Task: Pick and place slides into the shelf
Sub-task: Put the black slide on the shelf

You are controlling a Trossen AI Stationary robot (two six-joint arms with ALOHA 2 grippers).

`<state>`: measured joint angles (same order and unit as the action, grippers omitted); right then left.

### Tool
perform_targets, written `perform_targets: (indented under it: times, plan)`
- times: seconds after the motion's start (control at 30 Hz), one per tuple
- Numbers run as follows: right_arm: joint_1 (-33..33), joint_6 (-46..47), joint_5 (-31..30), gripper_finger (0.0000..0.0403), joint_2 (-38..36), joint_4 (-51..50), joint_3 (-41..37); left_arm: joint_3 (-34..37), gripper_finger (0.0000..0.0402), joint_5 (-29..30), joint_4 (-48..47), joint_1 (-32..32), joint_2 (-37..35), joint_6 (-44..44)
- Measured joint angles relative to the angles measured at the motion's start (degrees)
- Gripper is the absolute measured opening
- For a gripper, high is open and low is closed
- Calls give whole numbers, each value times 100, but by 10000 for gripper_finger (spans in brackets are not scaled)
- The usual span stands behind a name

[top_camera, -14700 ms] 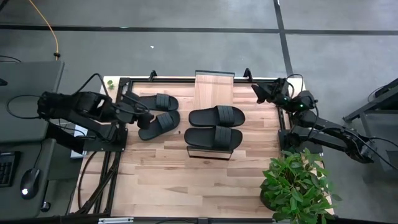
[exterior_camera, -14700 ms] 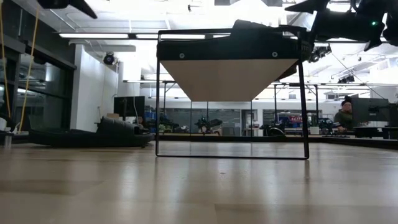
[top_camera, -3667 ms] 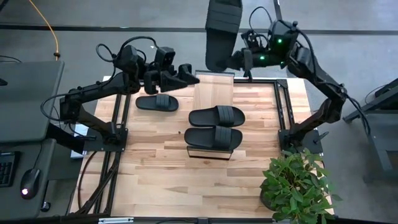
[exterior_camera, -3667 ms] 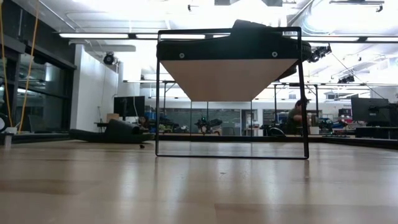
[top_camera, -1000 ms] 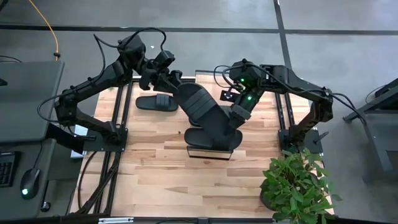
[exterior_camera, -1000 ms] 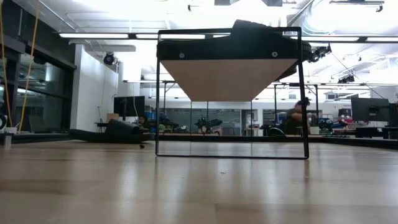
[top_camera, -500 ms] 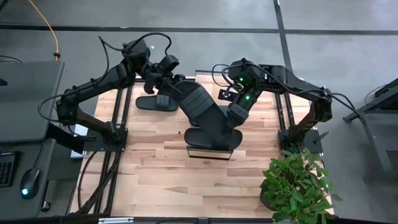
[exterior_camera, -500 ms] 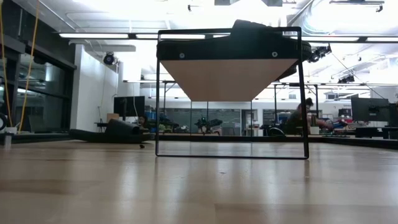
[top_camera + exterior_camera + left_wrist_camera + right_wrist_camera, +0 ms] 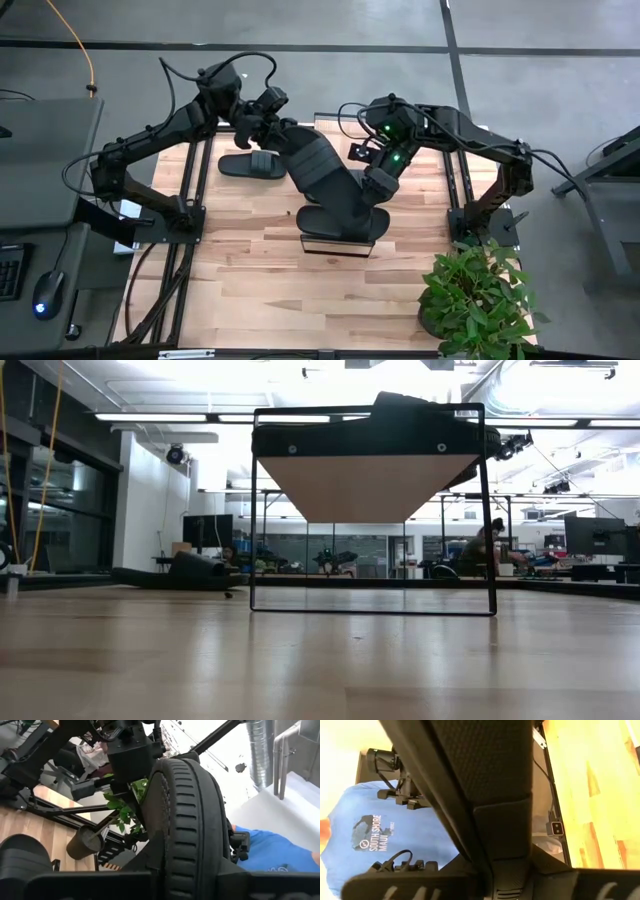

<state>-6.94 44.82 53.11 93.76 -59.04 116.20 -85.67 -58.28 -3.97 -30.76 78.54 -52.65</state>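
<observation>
Four slides (image 9: 325,180), one shelf (image 9: 345,135), two arms

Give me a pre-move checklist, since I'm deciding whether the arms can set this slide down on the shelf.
1. Left gripper shut on one end of the held slide: ok.
2. Right gripper shut on its other end: ok.
3. Held slide above the shelf: ok.
4. Held slide square to the shelf: not ok, it lies diagonally.
5. Free plank at the shelf's far end: ok.
6. Last slide on the table, away from both arms: ok.
</observation>
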Motion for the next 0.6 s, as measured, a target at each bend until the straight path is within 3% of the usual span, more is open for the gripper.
perform_targets:
  times: [0.2, 0.33, 0.6]
  plan:
    - [2, 11, -32, 87, 0, 62, -2, 0, 34, -27, 27, -2, 0, 119]
    - [2, -12, -399, 116, 0, 48, -2, -1, 56, -50, 33, -4, -4, 170]
    - [-30, -170, -1052, 152, -16, 65, -2, -7, 28, 66, -751, -9, -15, 642]
